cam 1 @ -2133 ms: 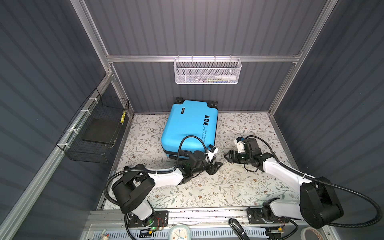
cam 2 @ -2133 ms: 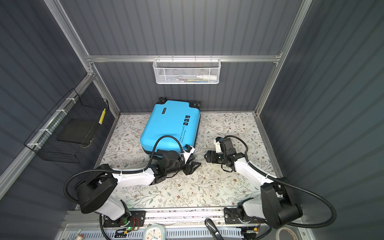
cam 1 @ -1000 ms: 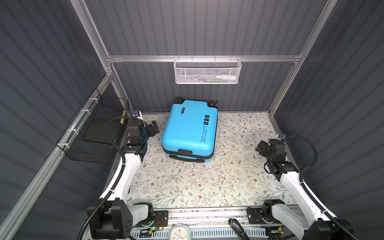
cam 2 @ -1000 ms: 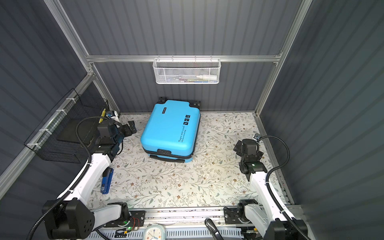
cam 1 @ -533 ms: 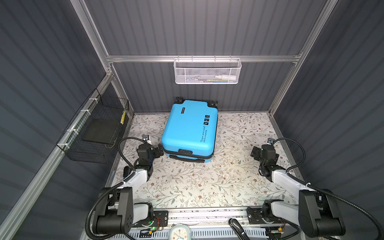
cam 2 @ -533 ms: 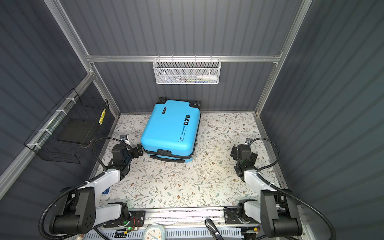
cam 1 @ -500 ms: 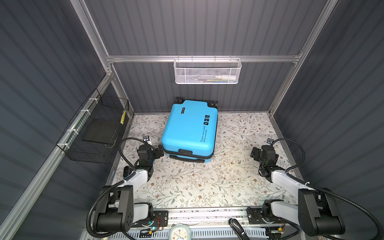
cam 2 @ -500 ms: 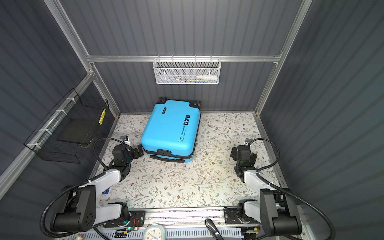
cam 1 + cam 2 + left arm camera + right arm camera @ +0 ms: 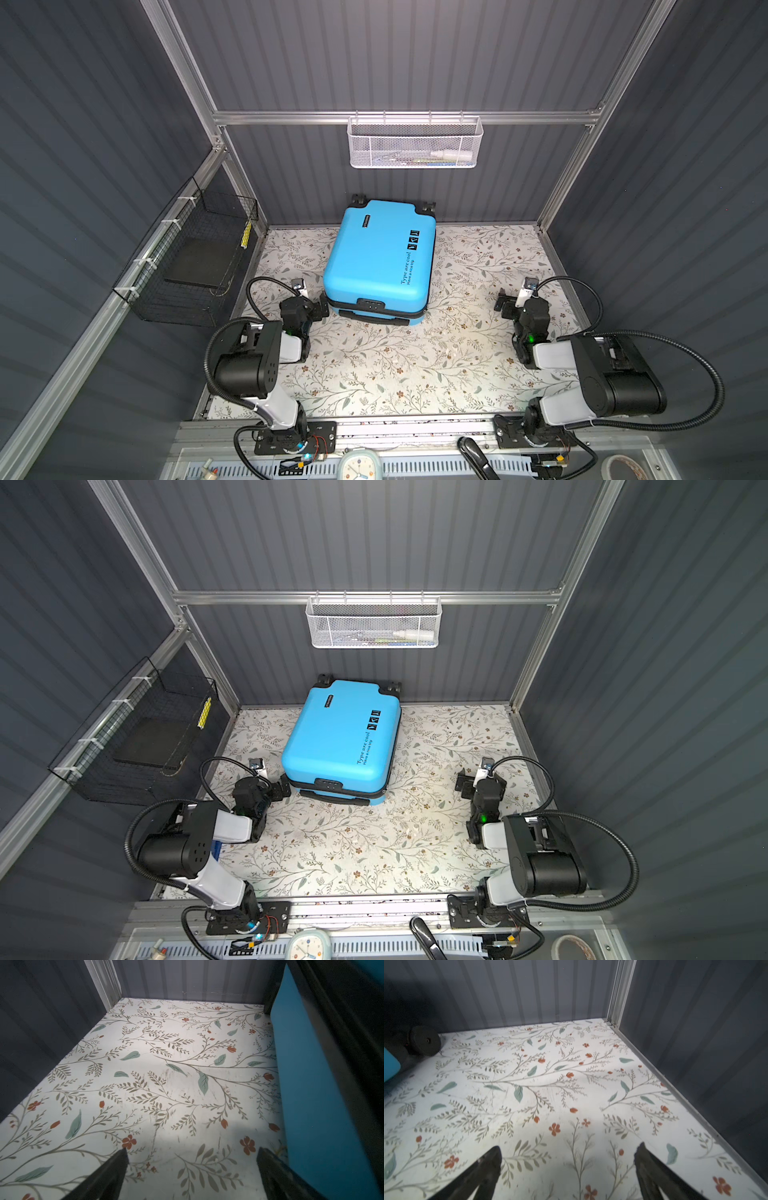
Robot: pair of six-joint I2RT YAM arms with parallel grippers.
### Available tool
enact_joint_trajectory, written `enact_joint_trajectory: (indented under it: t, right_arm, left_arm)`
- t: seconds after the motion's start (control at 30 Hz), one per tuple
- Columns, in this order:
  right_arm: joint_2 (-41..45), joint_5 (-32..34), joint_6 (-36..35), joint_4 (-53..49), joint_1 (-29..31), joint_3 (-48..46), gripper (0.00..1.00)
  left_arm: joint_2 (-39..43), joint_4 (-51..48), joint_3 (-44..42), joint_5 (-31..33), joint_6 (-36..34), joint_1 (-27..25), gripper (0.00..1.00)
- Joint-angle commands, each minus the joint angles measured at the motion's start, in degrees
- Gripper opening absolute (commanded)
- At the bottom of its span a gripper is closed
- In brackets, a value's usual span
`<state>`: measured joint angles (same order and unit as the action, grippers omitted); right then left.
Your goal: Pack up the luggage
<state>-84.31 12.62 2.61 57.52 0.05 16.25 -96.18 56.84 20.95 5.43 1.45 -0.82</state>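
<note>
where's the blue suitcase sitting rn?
In both top views the luggage lies closed on the floral table, left of centre by the back wall, below the white mesh basket; the left gripper is beside its near left corner.

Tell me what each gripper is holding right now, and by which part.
Nothing is held. The left gripper is open and empty, close beside the suitcase; the right gripper is open and empty above the flowered table.
</note>
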Motion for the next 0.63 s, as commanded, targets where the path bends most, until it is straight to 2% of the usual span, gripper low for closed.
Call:
enact_joint_trajectory:
  t: [0.0,0.03,0.1,0.13,0.23,0.3,0.6]
  right_arm:
    - [0.5,-1.7,1.9,0.9,-1.8,1.3,0.99]
    - [0.4,-1.6,1.9,1.5,-1.8,1.0,0.99]
    - [1.2,-1.6,2.1,-1.0,-1.8,1.6,0.99]
    - [1.0,-1.7,2.0,0.2,-1.8,1.3,0.99]
    - [1.0,-1.7,2.0,-0.1,-1.8,1.3,0.99]
    - [0.7,-1.7,2.0,0.5,-1.7,1.2,0.99]
    - [0.7,-2.2,2.1,0.1,-2.0,1.4,0.99]
  left_arm:
    - [-0.9,-3.3,4.2,-4.2,-3.0,-0.9,1.00]
    - [-2.4,-1.7,5.0,-5.3,-3.5,-0.9,1.00]
    - [-1.5,-6.7,6.4,-5.7,-4.0,-0.9,1.00]
    - [-2.3,-3.9,5.9,-5.7,-3.8,-0.9,1.00]
    - [-1.8,-6.0,6.3,-5.5,-3.9,-0.9,1.00]
    - [-2.5,-3.7,5.9,-5.7,-3.8,-0.9,1.00]
    - [-2.3,-4.6,6.2,-5.7,-3.6,-0.9,1.00]
